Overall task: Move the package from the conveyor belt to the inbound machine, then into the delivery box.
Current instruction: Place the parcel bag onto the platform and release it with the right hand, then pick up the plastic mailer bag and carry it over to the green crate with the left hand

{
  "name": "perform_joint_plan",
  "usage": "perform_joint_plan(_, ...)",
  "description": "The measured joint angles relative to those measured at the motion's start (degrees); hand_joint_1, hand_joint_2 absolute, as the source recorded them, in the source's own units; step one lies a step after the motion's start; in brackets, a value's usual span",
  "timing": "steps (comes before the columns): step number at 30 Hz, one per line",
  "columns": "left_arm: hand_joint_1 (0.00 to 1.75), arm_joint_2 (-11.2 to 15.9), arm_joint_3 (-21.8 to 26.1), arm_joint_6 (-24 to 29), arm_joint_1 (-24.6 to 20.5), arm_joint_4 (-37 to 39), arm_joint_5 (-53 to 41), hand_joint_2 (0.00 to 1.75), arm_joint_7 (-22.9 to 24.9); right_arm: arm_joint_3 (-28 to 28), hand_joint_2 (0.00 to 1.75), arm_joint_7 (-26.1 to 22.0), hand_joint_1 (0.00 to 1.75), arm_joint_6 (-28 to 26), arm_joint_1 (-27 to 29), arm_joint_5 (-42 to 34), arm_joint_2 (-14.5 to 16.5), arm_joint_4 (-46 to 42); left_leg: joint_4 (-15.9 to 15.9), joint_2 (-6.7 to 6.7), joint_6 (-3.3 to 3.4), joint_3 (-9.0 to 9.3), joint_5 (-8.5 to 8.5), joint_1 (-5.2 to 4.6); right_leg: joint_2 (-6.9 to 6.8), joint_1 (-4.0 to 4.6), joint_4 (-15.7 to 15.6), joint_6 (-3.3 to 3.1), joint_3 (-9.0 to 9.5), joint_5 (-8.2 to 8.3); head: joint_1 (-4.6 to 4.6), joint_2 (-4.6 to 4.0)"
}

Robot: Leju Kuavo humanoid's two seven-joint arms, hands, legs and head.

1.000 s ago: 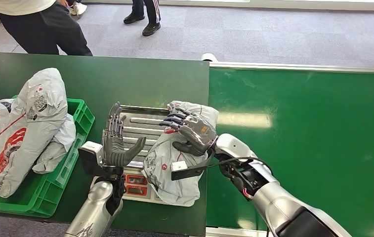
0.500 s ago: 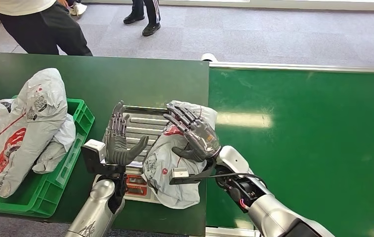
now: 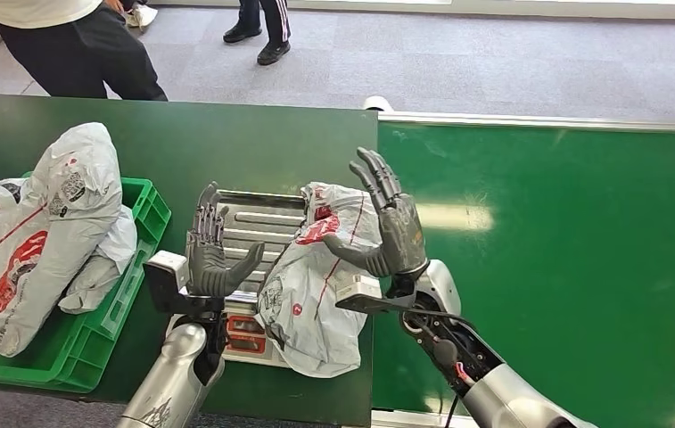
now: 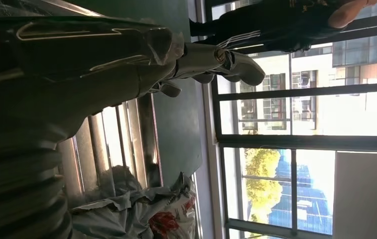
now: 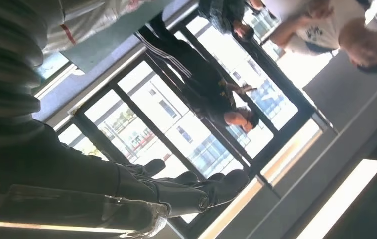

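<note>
Green crate (image 3: 142, 234) holding white bags (image 3: 44, 223), package (image 3: 316, 276) on scale tray (image 3: 253, 223), both hands spread, empty

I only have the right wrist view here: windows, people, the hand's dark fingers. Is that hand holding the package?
Observer: No. In the head view the right hand is raised beside the package, fingers spread, holding nothing.
Operator: Where does the package lie?
Observer: On the inbound machine, across its ribbed metal platform, not on the conveyor belt.
Operator: And the other hand?
Observer: The left hand stands open on the package's other side, over the platform, with the green delivery box beyond it.
</note>
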Motion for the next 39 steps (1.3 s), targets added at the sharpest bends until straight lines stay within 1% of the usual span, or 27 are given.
perform_joint_plan(3,0.0,0.2,0.3,0.6,0.2,-0.1,0.0,1.75,0.0,-4.1,1.75,0.0,0.0,1.6,3.9,-2.4,-1.3,-8.5,0.0,0.0,0.0,0.0,-0.01,0.0,0.0,0.0,0.0,0.0,0.0,0.0,0.0,0.0)
perform_joint_plan(8,0.0,0.5,1.0,1.0,0.8,-0.9,0.0,1.75,0.0,-10.6,1.75,-0.1,0.0,2.4,10.4,-2.8,-3.1,-20.5,0.0,0.01,-0.01,-0.02,-0.03,0.0,0.0,0.0,0.0,0.0,0.0,-0.01,0.0,0.0)
perform_joint_plan(14,0.0,0.7,1.0,1.1,1.2,-1.4,0.0,1.75,0.0,-14.2,1.75,-0.1,0.0,3.2,13.9,-3.3,-4.1,-27.0,0.0,0.01,-0.01,0.0,-0.02,0.0,0.0,0.0,0.0,0.0,0.01,-0.01,0.0,0.0)
perform_joint_plan(18,0.0,0.8,1.1,1.4,1.9,-2.3,0.0,1.75,0.0,-18.0,1.75,-0.1,0.0,6.6,16.7,-7.3,-4.0,-29.9,0.0,-0.01,-0.01,0.0,-0.03,0.0,-0.01,0.0,0.0,0.0,0.02,-0.01,0.0,0.0)
perform_joint_plan(21,0.0,0.9,1.4,1.7,3.0,-3.7,0.0,1.75,0.0,-23.6,1.75,0.2,0.0,10.7,19.4,-11.5,-3.1,-30.6,0.0,-0.01,0.0,-0.03,-0.05,0.0,-0.01,0.0,0.0,0.0,0.0,-0.02,0.0,0.0)
perform_joint_plan(23,0.0,0.9,1.7,1.9,3.5,-4.7,-0.1,1.75,0.0,-28.3,1.75,1.5,0.0,13.6,21.0,-13.1,-2.1,-30.0,0.0,-0.02,0.0,-0.04,-0.05,-0.01,-0.01,-0.01,0.0,0.0,0.0,-0.03,0.0,0.0)
perform_joint_plan(26,0.0,1.1,1.9,2.2,4.5,-5.9,-0.6,1.75,0.0,-34.5,1.75,4.4,0.0,16.2,23.8,-13.4,-1.0,-28.4,0.0,-0.04,0.0,-0.04,-0.06,-0.01,-0.03,-0.01,0.0,0.0,0.01,-0.05,0.01,0.0)
perform_joint_plan(29,0.0,1.4,2.0,2.6,5.7,-7.2,-1.1,1.75,0.0,-38.8,1.75,6.2,0.0,17.9,26.5,-12.9,-0.2,-27.0,0.0,-0.01,0.0,-0.05,-0.07,0.0,-0.02,0.0,0.0,0.0,0.0,-0.05,-0.01,0.0)
perform_joint_plan(34,0.0,1.6,2.4,2.6,7.1,-8.9,-1.3,1.75,0.0,-42.9,1.75,7.6,0.0,19.0,29.0,-11.8,1.0,-25.7,0.0,-0.01,-0.01,-0.05,-0.07,0.0,-0.02,0.0,0.0,-0.01,-0.02,-0.06,-0.01,0.0)
perform_joint_plan(39,0.0,1.7,3.0,3.2,8.2,-10.3,-1.9,1.75,0.0,-44.9,1.75,12.2,0.0,20.1,29.7,-10.3,1.5,-24.7,0.0,-0.01,-0.01,-0.05,-0.07,0.0,-0.02,0.0,0.0,-0.01,-0.01,-0.06,0.0,0.0)
